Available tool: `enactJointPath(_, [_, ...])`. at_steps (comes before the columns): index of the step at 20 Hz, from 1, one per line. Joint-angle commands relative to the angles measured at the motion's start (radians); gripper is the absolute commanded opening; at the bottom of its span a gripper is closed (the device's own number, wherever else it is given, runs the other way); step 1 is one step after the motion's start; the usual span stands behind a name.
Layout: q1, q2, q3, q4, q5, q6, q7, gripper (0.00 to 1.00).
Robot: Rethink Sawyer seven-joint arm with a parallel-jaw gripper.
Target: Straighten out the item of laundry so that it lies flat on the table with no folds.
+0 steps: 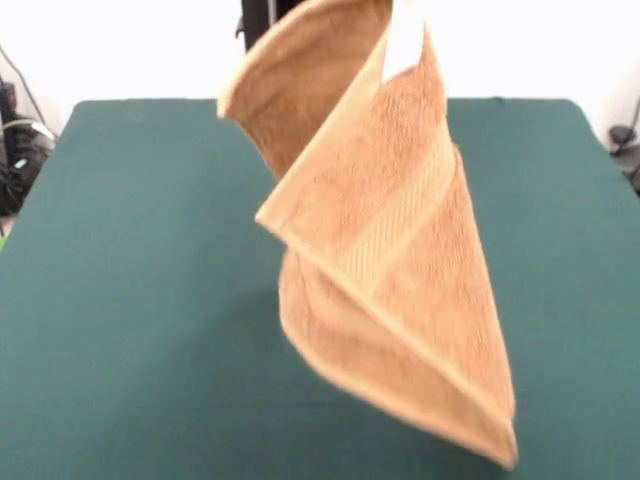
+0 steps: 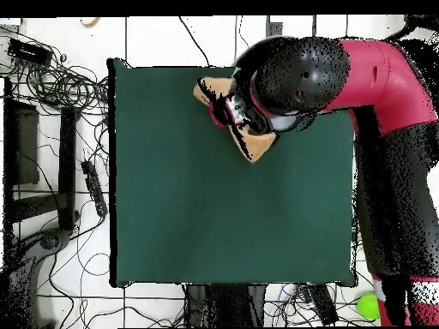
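The orange-tan towel [image 1: 400,270] hangs in the air above the dark green table [image 1: 130,300]. It is held by its top, which runs out of the picture, and it is twisted and folded on itself, with a stripe band down its middle. Its white tag [image 1: 403,40] shows near the top, and its low corner hangs near the front edge. From overhead, only tan tips of the towel [image 2: 253,147] show under the red and black arm [image 2: 343,68]. My gripper [image 2: 230,111] is over the table's [image 2: 214,223] near part, shut on the towel.
Cables and black gear [image 2: 51,94] lie on the floor left of the table in the overhead view. A green ball [image 2: 369,306] lies by the robot's base. The black pedestal [image 1: 255,20] stands behind the towel in the front view.
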Motion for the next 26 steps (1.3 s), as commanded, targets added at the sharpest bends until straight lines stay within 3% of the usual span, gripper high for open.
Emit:
enactJointPath(1, [0.025,0.059,0.053,0.070,-0.043,-0.066,-0.306,0.00])
enactJointPath(10, [0.010,0.061,0.060,0.123,-0.082,-0.147,-0.330,0.00])
enactJointPath(14, [-0.006,0.059,0.053,0.191,-0.111,-0.276,-0.245,0.00])
enactJointPath(22, [0.009,0.047,0.005,0.282,-0.134,-0.420,-0.071,0.00])
enactJointPath(26, [0.033,0.021,-0.047,0.344,-0.192,-0.570,0.043,0.00])
